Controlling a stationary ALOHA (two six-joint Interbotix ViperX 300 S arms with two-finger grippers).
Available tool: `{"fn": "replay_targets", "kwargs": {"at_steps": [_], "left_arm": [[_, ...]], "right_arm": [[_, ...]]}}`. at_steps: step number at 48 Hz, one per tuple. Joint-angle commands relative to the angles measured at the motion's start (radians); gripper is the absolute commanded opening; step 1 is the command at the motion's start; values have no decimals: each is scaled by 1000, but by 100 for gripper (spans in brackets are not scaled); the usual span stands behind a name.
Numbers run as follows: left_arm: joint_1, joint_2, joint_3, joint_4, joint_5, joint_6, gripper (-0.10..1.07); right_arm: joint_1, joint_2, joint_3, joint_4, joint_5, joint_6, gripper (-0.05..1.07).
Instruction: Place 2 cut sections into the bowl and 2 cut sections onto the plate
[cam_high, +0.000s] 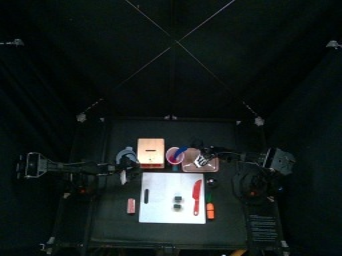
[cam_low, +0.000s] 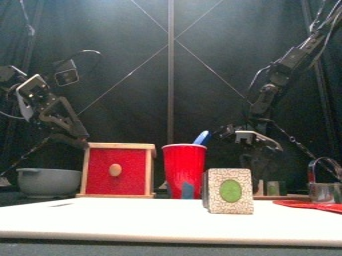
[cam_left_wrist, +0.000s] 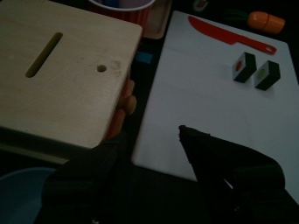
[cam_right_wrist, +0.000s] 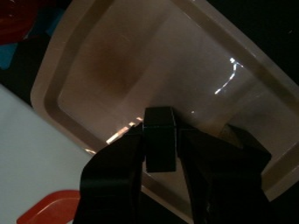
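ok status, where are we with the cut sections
Two cut sections on the white board. Left gripper beside the wooden box; right gripper open, empty. Nothing blocking.

Cut sections (cam_left_wrist: 254, 70) on board (cam_left_wrist: 198, 96)

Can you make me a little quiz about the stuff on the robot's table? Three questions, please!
1. True or false: the two dark pieces are in the bowl.
2. What colour is the knife? A blue, B red, C green.
3. Fill in the gap: the right gripper is open and is holding ____.

Key
1. False. They lie on the white board.
2. B
3. nothing
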Motion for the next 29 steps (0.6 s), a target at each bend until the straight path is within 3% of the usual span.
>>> {"fn": "replay_targets", "kwargs": {"at_steps": [1,12,22,29], "left_arm": [[3,-2,-12,-3,-3,2,87],[3,-2,-12,-5,-3,2,87],[3,-2,-18,-3,-3,2,87],[3,-2,-25,-3,-5,0,87]], "right_arm": [[-2,-41,-20,-6,-2,0,70],[-2,-101,-17,-14,2,0,88],[8,-195,-9,-21,15,-5,90],[120,-256,-5,-46,25,-9,90]]}}
